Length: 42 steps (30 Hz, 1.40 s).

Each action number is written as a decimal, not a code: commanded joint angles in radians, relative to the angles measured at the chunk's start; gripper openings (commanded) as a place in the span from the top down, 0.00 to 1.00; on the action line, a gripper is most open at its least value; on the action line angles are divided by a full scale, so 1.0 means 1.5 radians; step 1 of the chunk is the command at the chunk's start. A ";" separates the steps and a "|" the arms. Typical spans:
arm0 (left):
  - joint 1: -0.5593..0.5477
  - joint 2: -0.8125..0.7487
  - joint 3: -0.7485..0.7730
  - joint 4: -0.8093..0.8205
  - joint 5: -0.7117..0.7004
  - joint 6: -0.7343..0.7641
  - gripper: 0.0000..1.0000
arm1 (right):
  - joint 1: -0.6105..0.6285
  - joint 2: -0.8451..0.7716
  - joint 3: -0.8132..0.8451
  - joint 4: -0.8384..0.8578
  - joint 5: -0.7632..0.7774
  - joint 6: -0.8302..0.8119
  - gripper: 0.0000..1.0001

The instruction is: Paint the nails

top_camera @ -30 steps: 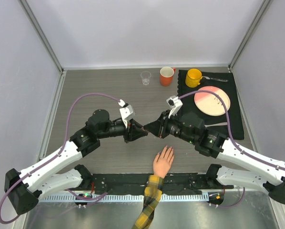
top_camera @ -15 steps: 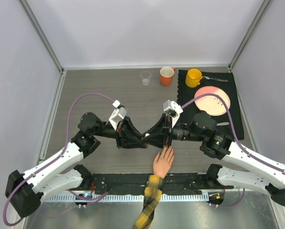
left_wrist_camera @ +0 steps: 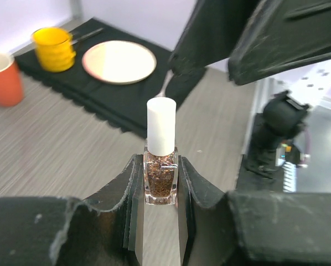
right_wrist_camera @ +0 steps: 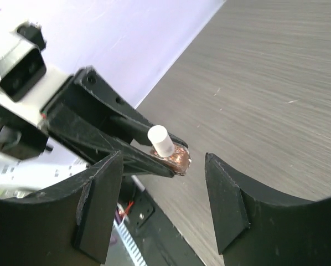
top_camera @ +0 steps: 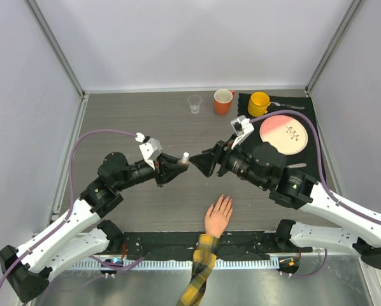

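Pinching a small nail polish bottle (left_wrist_camera: 160,180) with the left gripper (left_wrist_camera: 160,194), both fingers (left_wrist_camera: 133,188) pressed on the flat sides of the glass body. Filled with brown-copper glitter polish and closed with a white cap (left_wrist_camera: 161,126), sticking out past the fingertips. In the top view, carried above the grey table (top_camera: 133,115), cap end turned up.

Facing the left gripper tip to tip with the right gripper, jaws spread wide and gripping nothing. From the right wrist camera, framing the bottle between the two spread fingers (right_wrist_camera: 99,205), just ahead of them; cannot tell for sure whether touching or apart, but looking apart.

Well apart from the peach fake hand (top_camera: 218,213), laid palm down nearer to the arm bases than both grippers, slightly toward the side of the right gripper. Dressed in a yellow-and-black plaid sleeve (top_camera: 202,268) hanging over the front edge. Hard to tell the nails (top_camera: 226,199) from the fingertips; located at the end of the fake hand closest to the grippers, with neither gripper on them.

Far beyond both grippers, at the back of the table: a clear cup (top_camera: 195,103), an orange mug (top_camera: 223,101), and behind the right gripper a black mat (top_camera: 311,127) carrying a yellow mug (top_camera: 258,103) and a pink-and-cream plate (top_camera: 283,135).
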State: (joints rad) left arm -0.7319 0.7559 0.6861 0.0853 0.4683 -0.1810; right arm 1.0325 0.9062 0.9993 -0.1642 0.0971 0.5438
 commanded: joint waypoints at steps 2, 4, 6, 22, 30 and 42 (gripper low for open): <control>-0.001 -0.011 0.026 -0.026 -0.103 0.034 1.00 | 0.079 0.055 0.068 -0.001 0.190 0.001 0.36; -0.002 -0.013 0.026 -0.030 -0.116 0.037 1.00 | 0.095 0.092 0.087 -0.018 0.255 -0.003 0.43; -0.002 -0.016 0.022 -0.027 -0.117 0.035 1.00 | 0.110 0.128 0.113 -0.018 0.276 -0.012 0.45; -0.002 -0.026 0.015 -0.006 -0.084 0.017 1.00 | 0.140 0.227 0.171 -0.012 0.340 -0.052 0.67; -0.002 -0.031 0.002 0.078 0.107 -0.027 1.00 | 0.108 0.144 0.110 0.032 0.086 -0.190 0.99; -0.001 0.023 -0.009 0.251 0.406 -0.177 1.00 | -0.023 0.043 -0.020 0.131 -0.503 -0.152 0.99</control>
State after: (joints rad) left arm -0.7097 0.7967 0.6483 0.3656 0.9489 -0.4728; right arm 0.9806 0.9607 0.9852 -0.0593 -0.4980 0.2680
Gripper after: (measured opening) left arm 0.264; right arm 0.203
